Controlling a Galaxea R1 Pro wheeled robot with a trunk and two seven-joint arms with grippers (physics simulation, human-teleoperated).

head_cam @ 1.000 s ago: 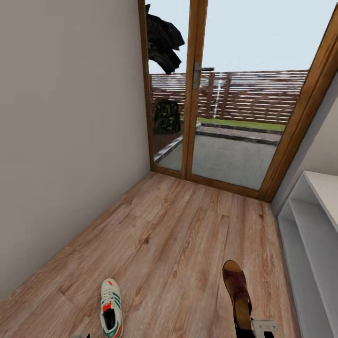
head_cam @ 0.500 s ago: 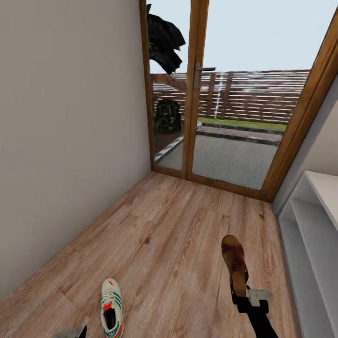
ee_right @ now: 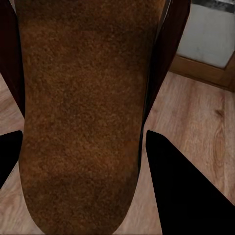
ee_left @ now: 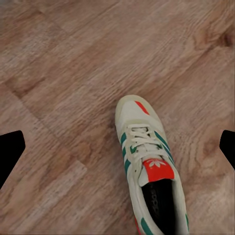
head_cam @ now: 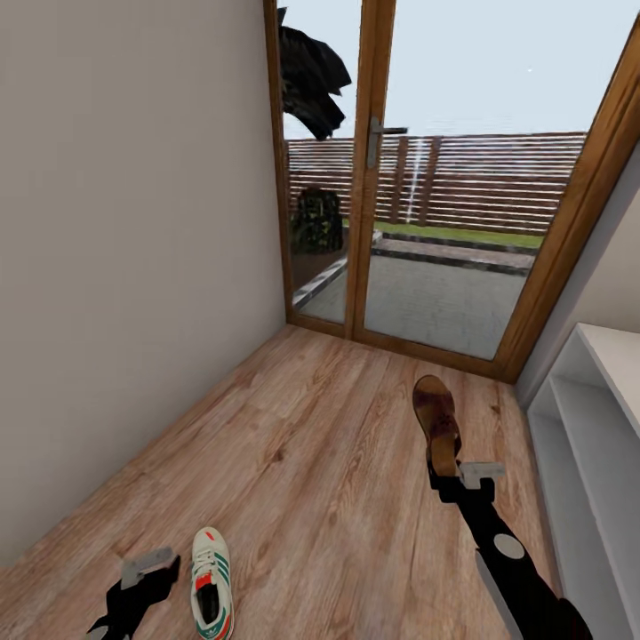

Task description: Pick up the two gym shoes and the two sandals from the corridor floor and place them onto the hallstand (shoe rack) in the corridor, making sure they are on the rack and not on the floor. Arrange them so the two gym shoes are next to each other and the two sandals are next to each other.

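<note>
one sandal now hangs higher and farther toward the glass door than a second ago, clamped at its heel by the right gripper. the left gripper, newly in view, hovers spread wide beside a gym shoe on the corridor floor. the hallstand shelves at right show nothing on them.

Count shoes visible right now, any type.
2. One gym shoe lies on the corridor floor beside the left pincer. One sandal is held in the right pincer. The other two may be outside the frame.
</note>
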